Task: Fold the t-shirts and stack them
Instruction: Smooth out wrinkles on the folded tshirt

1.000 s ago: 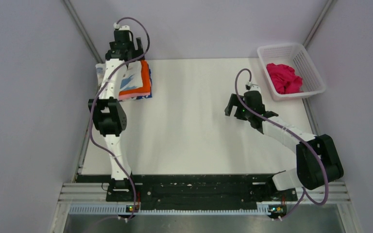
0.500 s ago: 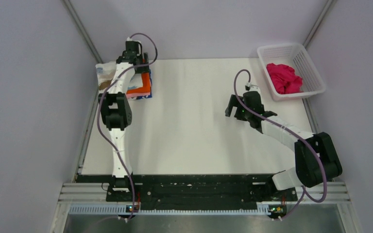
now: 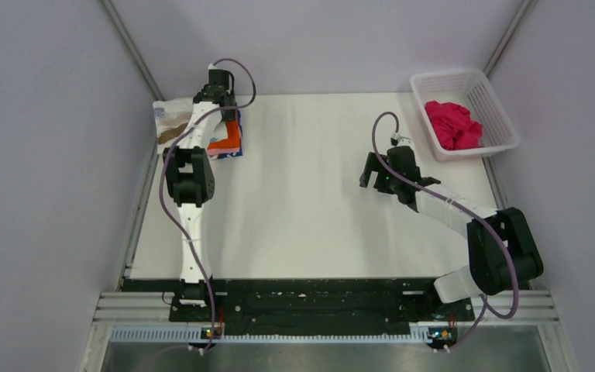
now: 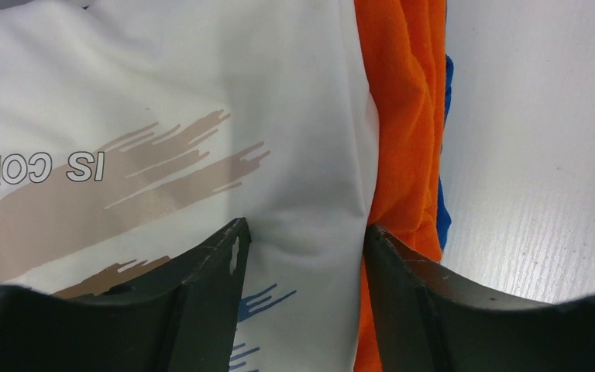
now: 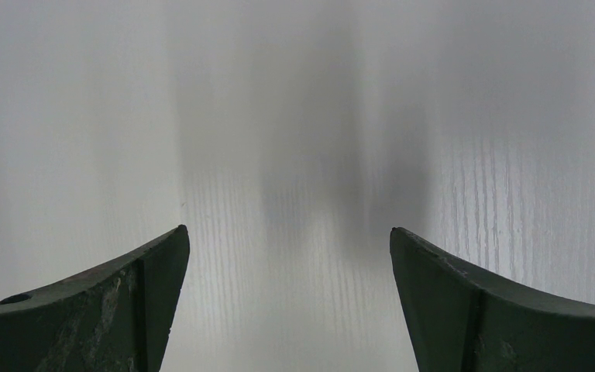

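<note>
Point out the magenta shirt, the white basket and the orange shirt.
magenta shirt (image 3: 453,124), top external view, middle of the crumpled heap.
white basket (image 3: 493,108), top external view, right lattice wall.
orange shirt (image 4: 399,116), left wrist view, its folded edge.

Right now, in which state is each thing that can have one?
Printed t-shirt, folded, lying on top.
Orange t-shirt, folded, under it.
Blue t-shirt, under the orange, only its edge shows.
Magenta t-shirt, crumpled in the basket.
Left end effector, fingers part-way apart on the printed t-shirt, grip unclear.
Right end effector, open, empty.
</note>
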Robot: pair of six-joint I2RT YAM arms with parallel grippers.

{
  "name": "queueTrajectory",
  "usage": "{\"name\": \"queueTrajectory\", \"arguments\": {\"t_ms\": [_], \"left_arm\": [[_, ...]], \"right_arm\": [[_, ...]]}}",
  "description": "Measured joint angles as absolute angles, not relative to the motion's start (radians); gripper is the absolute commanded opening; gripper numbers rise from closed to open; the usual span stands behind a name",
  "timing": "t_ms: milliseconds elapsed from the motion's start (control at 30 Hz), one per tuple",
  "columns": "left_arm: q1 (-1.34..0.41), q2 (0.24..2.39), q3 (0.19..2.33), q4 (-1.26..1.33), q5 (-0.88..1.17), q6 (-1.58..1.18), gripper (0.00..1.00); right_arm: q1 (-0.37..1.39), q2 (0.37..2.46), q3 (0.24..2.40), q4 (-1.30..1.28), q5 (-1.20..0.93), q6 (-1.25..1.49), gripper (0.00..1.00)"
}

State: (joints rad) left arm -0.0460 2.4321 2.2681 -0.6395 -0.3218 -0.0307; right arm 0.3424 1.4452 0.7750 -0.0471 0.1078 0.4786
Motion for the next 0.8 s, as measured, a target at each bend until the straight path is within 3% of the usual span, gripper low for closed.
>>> {"name": "queueTrajectory", "arguments": {"t_ms": [433,500,633,800], "left_arm": [[-0.048,2.43,2.263,-0.632,-0.392,-0.012,0.39],[-0.048,2.43,2.263,-0.63,-0.395,-0.009,0.39],[-0.048,2.428,2.262,-0.629,-0.397,-0.004,0.5],[-0.047,2.405,2.249,-0.63,-0.381,-0.01,0.51]], "right_arm": [[0.342,1.447,0.775,-0.047,0.108,0.479,0.99],[0.342,1.447,0.775,-0.047,0.108,0.479,0.99],[0.342,1.452,0.775,-0.047,0.108,0.479,0.99],[0.342,1.456,0.775,-0.049,0.108,0.479,0.99]]}}
